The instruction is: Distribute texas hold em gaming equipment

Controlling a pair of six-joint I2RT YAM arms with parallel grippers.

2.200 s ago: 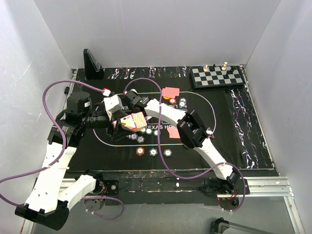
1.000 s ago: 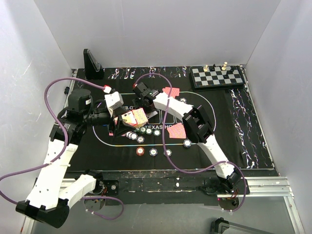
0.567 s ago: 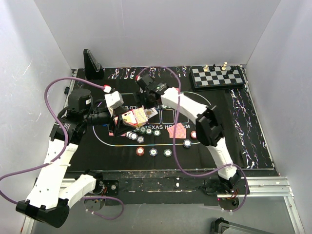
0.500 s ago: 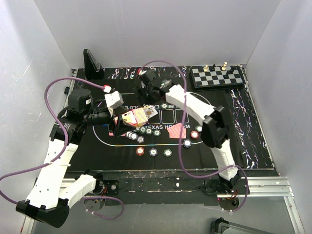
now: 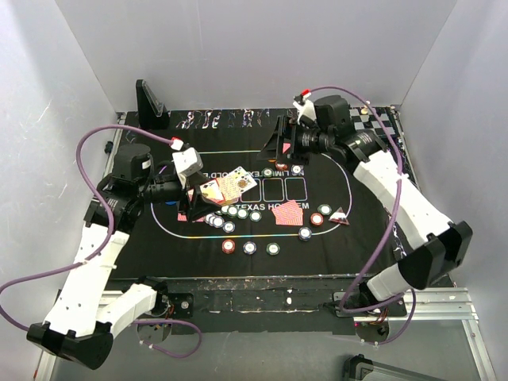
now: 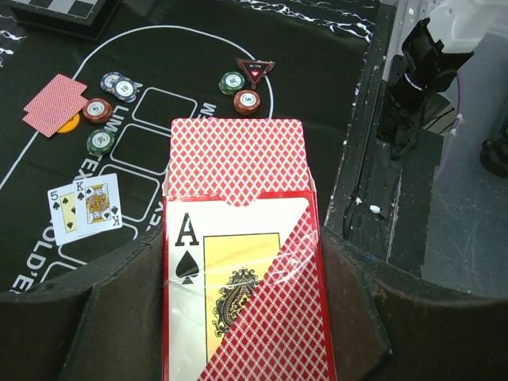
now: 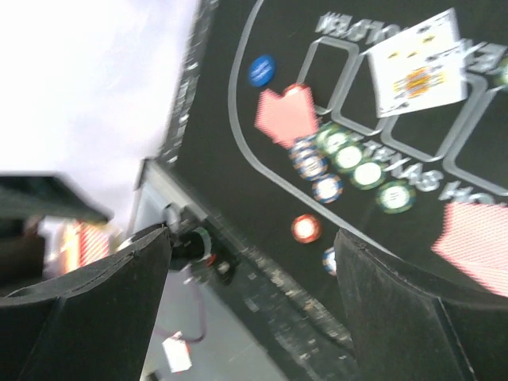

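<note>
The left end effector (image 6: 246, 258) is clamped on a glossy red card box (image 6: 238, 309), its two dark, blocky fingers pressed against the box's long sides. A stack of diamond-patterned red card backs sticks out of the open top (the box front is printed with an ace of spades). In the overhead view it hovers at about 9 o'clock over the black felt mat (image 5: 373, 214). The right end effector (image 7: 250, 238) hangs at 12 o'clock, jaws spread wide with nothing between them.

At the box's 2 o'clock, two face-up cards (image 5: 239, 183), a five and a king of spades, lie overlapped flat on the felt. A pair of face-down cards (image 5: 290, 213) lies toward 5 o'clock of the centre. Another red-backed pair (image 7: 287, 115) lies at 9 o'clock beside a round blue disc (image 7: 260, 70). Small round chips (image 5: 242, 213) with striped edges cluster near the centre, and three more form a row at 6 o'clock. A dark triangular marker (image 5: 340, 214) rests at 3 o'clock, just beside more chips. The checkered chessboard (image 6: 59, 12) sits at the mat's 1 o'clock corner.
</note>
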